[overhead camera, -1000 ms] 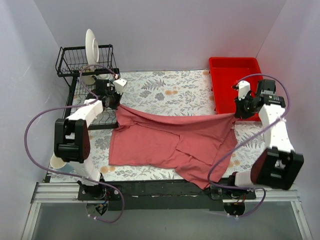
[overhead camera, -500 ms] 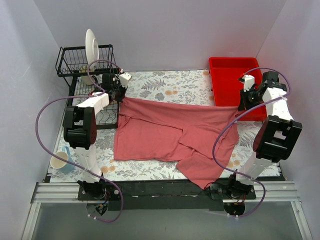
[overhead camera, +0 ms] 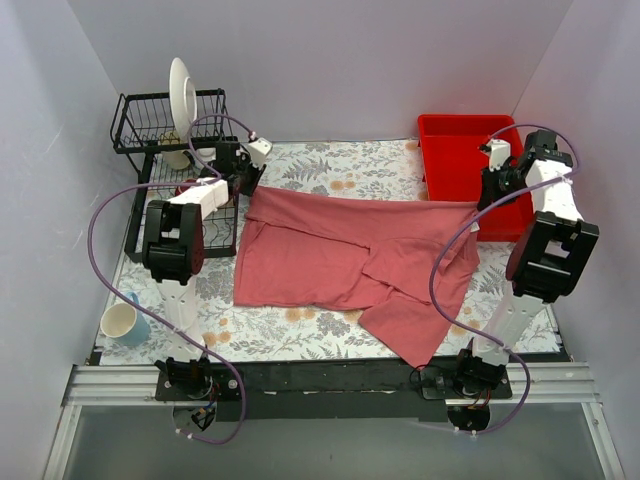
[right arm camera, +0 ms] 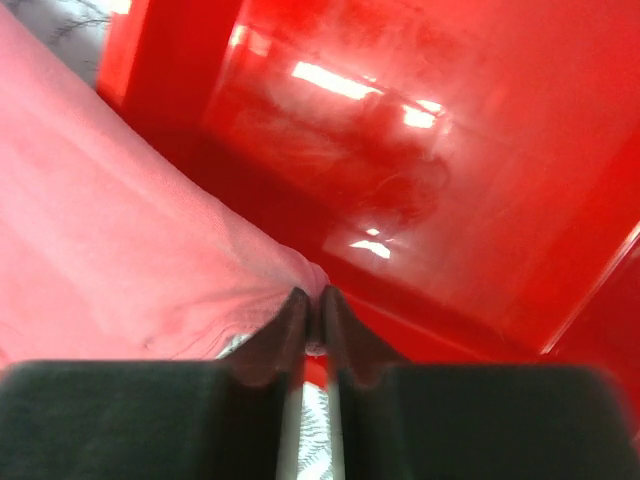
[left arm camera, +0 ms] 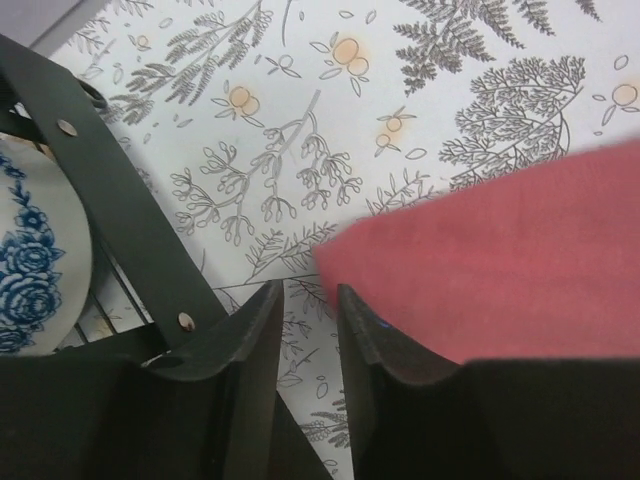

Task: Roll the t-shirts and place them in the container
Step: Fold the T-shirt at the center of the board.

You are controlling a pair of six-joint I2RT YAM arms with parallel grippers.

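T-shirt (overhead camera: 350,260) is lying spread across the middle of the desk (overhead camera: 330,170). Its far edge is pulled fairly straight, from beside the dish rack (overhead camera: 150,125) on the left over to the red tray (overhead camera: 460,140) on the right. One flap trails toward the near edge, right of centre, and there are a couple of loose folds in the middle.

Progress-wise I'd say this is only the laying-out stage. Nothing is rolled yet, no tube of cloth anywhere, so the actual rolling is all left to do, and that flap probably wants flattening first.

Left jaws are a bit apart with nothing between them. You can see the flowery desk cover through the gap, and the shirt's far-left corner sits just beside one finger. Right jaws are nearly together and look pinched on the far-right corner of the shirt, right up against the tray wall.

No brands, labels or writing that I can read. The shirt is plain, and there's just a blue flower pattern on some crockery in the rack.
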